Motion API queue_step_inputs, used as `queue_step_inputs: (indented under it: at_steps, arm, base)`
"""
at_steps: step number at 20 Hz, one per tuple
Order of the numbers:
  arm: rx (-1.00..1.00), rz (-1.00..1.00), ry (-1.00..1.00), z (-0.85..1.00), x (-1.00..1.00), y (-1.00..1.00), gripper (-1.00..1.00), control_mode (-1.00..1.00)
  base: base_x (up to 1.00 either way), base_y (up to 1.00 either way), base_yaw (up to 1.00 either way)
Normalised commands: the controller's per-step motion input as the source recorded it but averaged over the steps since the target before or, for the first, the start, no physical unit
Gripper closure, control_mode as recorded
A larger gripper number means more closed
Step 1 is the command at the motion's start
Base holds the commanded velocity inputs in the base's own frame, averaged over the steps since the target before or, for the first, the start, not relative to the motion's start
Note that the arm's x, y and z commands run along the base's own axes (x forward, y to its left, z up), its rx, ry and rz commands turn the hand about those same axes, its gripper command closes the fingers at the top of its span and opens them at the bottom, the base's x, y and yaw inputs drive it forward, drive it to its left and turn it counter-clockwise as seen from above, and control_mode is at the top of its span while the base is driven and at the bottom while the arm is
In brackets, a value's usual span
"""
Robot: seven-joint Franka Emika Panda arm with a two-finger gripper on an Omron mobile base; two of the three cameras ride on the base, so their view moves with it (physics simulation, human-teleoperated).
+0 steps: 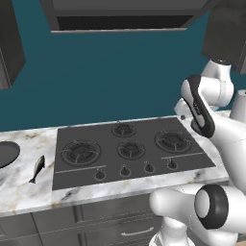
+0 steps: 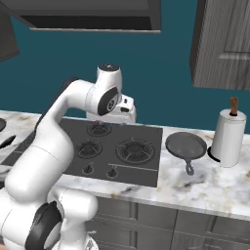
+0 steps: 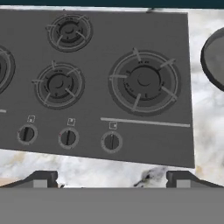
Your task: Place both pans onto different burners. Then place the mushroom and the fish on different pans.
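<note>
We see the gripper (image 3: 111, 178) above the cooktop (image 3: 96, 109), its fingers wide apart and holding nothing. One pan (image 2: 186, 146) lies on the marble counter (image 2: 205, 188) right of the cooktop, beside the paper towel roll (image 2: 228, 136). The other pan (image 1: 6, 153) is on the counter far left, with the fish (image 1: 37, 168) near it. All burners (image 3: 143, 81) are bare.
</note>
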Motion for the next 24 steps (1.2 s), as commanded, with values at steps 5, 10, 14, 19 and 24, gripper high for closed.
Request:
queue_step_inputs:
  at_steps: [5, 10, 14, 19, 24]
  arm:
    - [0.00, 0.00, 0.03, -0.55, 0.00, -0.40, -1.00, -1.00]
    - [0.00, 0.00, 0.08, -0.45, 0.00, -0.40, -1.00, -1.00]
    - [0.00, 0.00, 0.07, -0.35, 0.00, -0.46, -1.00, -1.00]
    - [0.00, 0.00, 0.08, -0.26, 0.00, -0.48, -1.00, -1.00]
    - [0.00, 0.00, 0.07, -0.22, 0.00, -0.51, -1.00, -1.00]
  base:
    - [0.00, 0.00, 0.00]
    - [0.00, 0.00, 0.00]
    - [0.00, 0.00, 0.00]
    - [0.00, 0.00, 0.00]
    - [0.00, 0.00, 0.00]
